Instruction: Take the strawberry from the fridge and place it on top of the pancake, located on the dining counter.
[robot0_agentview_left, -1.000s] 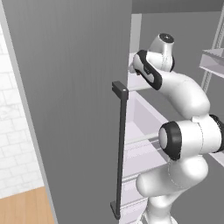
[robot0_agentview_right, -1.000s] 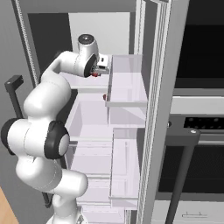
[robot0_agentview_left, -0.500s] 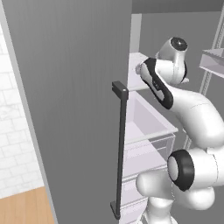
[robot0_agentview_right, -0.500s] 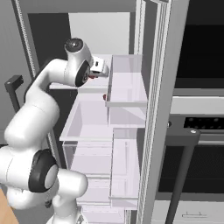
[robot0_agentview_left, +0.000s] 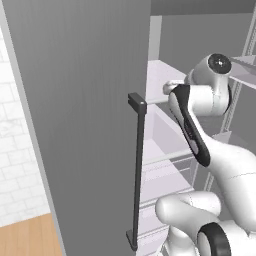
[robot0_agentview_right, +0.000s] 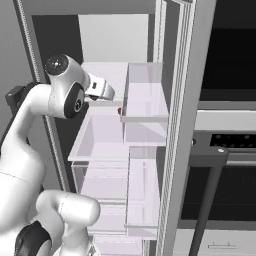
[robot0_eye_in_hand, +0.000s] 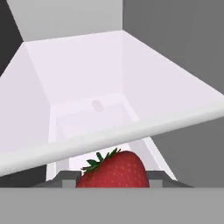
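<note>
i see the strawberry (robot0_eye_in_hand: 114, 169) pinched in my claw (robot0_eye_in_hand: 114, 178) just outside the fridge (robot0_agentview_left: 75, 100) shelf (robot0_eye_in_hand: 109, 140); light, soft, bruisable, so i'd grip its broad middle gently.

The light was even and soft, with no clear source and no hard shadows. The fridge (robot0_agentview_right: 150, 125) shelves glowed pale and washed out, while its inner walls stayed dim grey. The strawberry (robot0_eye_in_hand: 114, 170) looked sharp and bright red. Edges were slightly jagged; there was no glare or blur.
</note>
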